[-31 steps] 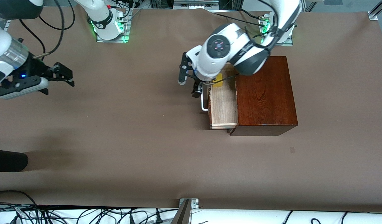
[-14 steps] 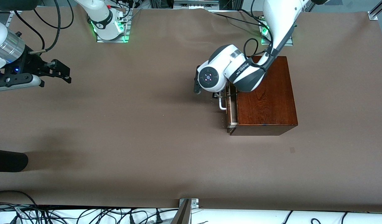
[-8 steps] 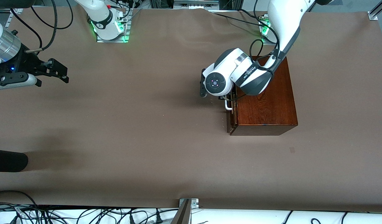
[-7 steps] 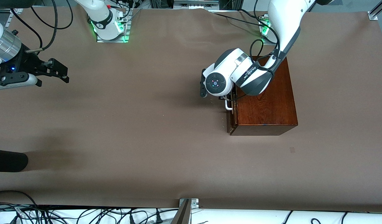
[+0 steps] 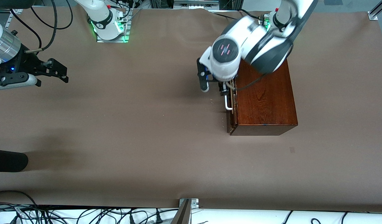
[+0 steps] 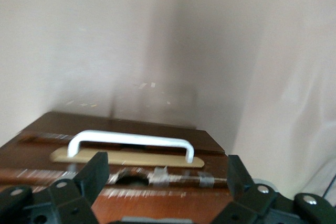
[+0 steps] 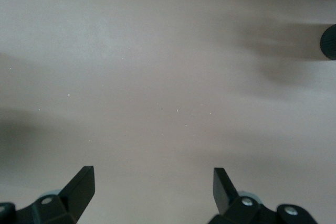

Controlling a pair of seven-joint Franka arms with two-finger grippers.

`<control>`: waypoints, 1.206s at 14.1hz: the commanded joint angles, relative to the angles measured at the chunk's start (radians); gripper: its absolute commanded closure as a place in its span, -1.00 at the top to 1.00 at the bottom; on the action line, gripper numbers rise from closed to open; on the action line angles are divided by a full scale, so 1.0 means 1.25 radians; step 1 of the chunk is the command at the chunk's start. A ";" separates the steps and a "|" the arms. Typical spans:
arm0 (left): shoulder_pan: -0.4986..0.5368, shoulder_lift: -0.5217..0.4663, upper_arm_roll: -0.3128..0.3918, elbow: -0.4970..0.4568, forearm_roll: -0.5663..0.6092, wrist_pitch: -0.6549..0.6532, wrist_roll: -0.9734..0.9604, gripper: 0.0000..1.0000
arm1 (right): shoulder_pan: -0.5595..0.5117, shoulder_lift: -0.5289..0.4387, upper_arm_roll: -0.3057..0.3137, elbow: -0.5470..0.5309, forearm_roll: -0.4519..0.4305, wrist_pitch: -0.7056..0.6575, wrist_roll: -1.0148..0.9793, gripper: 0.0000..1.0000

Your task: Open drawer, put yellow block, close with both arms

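Lifted since a moment ago, the left claw hangs spread wide over the handle of the drawer, now shut flush in the wooden box; yellow block unseen. Right claw waits wide above the worktop at its own end.

The drawer is pushed fully into its glossy reddish-brown wooden box, its dark brown front flush with the box face that looks toward nine o'clock in the front view. Its white U-shaped handle sticks out from that face toward nine o'clock; in the left wrist view the handle is a pale bar on a tan backing plate. The box stands toward the left arm's end of the table. The yellow block is not visible.
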 commanded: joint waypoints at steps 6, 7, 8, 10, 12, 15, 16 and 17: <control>0.221 -0.132 0.140 0.115 -0.032 -0.170 -0.040 1.00 | -0.009 0.007 0.007 0.021 -0.009 -0.021 -0.012 1.00; 0.225 -0.167 0.161 0.085 -0.032 -0.165 -0.051 1.00 | -0.009 0.007 0.007 0.021 -0.009 -0.021 -0.012 1.00; 0.224 -0.207 0.193 0.042 -0.031 -0.140 -0.069 1.00 | -0.009 0.007 0.007 0.021 -0.009 -0.021 -0.012 1.00; 0.227 -0.250 0.228 -0.012 -0.029 -0.107 -0.147 1.00 | -0.009 0.007 0.007 0.021 -0.009 -0.021 -0.013 1.00; 0.227 -0.277 0.263 -0.033 -0.031 -0.082 -0.282 1.00 | -0.009 0.008 0.007 0.021 -0.009 -0.021 -0.013 1.00; 0.228 -0.293 0.276 -0.055 -0.049 -0.037 -0.582 1.00 | -0.009 0.008 0.007 0.021 -0.009 -0.021 -0.013 1.00; 0.232 -0.293 0.278 -0.061 -0.044 -0.037 -0.650 1.00 | -0.010 0.008 0.007 0.021 -0.009 -0.021 -0.013 1.00; 0.234 -0.297 0.280 -0.076 -0.039 -0.037 -0.669 1.00 | -0.010 0.008 0.007 0.021 -0.008 -0.020 -0.013 1.00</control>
